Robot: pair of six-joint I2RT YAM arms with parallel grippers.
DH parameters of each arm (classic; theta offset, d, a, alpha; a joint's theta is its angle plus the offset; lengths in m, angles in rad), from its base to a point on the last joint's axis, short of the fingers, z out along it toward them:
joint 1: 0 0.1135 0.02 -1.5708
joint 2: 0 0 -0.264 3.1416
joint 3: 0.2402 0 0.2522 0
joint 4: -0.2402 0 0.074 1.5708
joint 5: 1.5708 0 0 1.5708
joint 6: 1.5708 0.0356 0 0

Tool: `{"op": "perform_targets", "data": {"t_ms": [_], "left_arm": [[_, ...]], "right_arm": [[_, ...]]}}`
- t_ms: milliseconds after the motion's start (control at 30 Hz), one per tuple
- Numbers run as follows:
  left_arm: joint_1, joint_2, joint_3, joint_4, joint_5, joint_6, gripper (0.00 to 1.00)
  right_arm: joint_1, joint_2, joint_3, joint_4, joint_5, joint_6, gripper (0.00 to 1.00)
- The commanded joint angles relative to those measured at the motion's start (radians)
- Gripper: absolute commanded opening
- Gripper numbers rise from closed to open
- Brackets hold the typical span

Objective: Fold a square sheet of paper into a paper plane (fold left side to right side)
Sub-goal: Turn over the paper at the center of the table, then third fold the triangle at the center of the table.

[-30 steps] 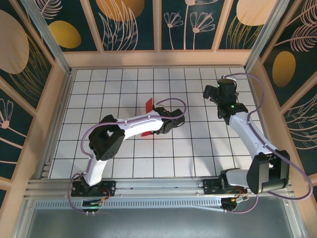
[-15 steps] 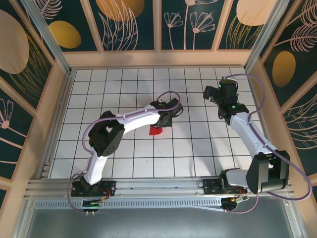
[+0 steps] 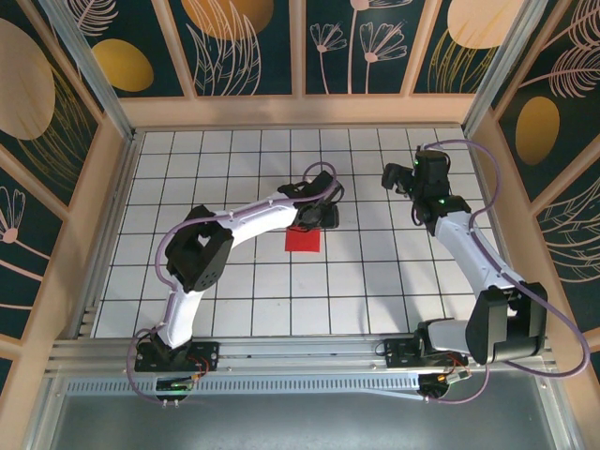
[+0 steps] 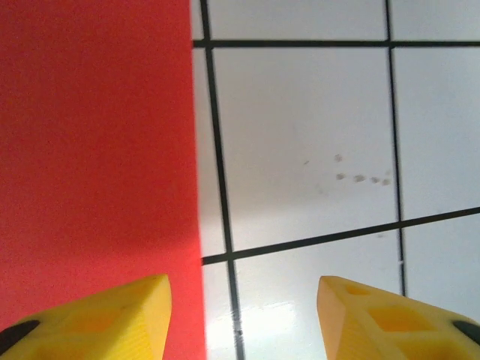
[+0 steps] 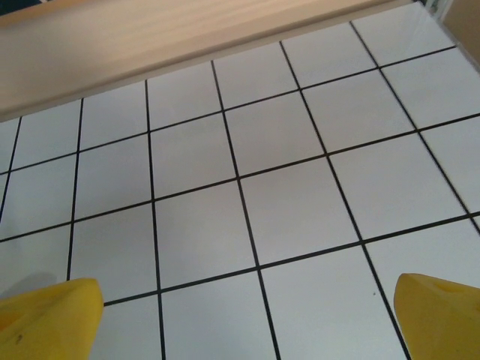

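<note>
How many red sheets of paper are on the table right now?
1: the paper lies flat, centre of the table, by the left gripper. Its arm might hide more.

White gridded table (image 3: 234,300) — red paper sheet (image 3: 303,240) lying flat near centre.

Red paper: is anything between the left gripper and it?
Nothing visible. The left gripper hangs open right at the red paper, which lies flat on the tiled table; one finger is over its edge.

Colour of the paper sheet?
The paper sheet is plain bright red; left wrist view shows it best.
</note>
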Motion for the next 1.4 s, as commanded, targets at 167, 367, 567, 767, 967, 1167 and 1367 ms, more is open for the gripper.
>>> {"op": "perform_targets", "data": {"t_ms": [167, 367, 567, 767, 967, 1167, 1367], "left_arm": [[0.081, -0.202, -0.177, 0.304, 0.144, -0.005, 0.57], [0.161, -0.346, -0.374, 0.462, 0.155, -0.033, 0.57], [0.242, -0.494, -0.578, 0.624, 0.185, -0.079, 0.60], [0.294, -0.572, -0.710, 0.702, 0.193, -0.104, 0.63], [0.306, -0.609, -0.773, 0.748, 0.184, -0.117, 0.64], [0.307, -0.586, -0.762, 0.722, 0.189, -0.103, 0.64], [0.306, -0.567, -0.753, 0.710, 0.198, -0.093, 0.64]], "right_arm": [[-0.008, 0.051, 0.056, -0.042, -0.284, 0.002, 0.90], [0.003, 0.136, 0.069, -0.030, -0.560, 0.079, 0.61], [0.069, 0.232, 0.017, 0.065, -0.682, 0.193, 0.39], [0.175, 0.371, 0.034, 0.106, -0.745, 0.246, 0.16], [0.228, 0.481, 0.038, 0.161, -0.761, 0.285, 0.00], [0.258, 0.559, 0.066, 0.154, -0.753, 0.271, 0.00], [0.263, 0.602, 0.079, 0.155, -0.732, 0.263, 0.00]]}}
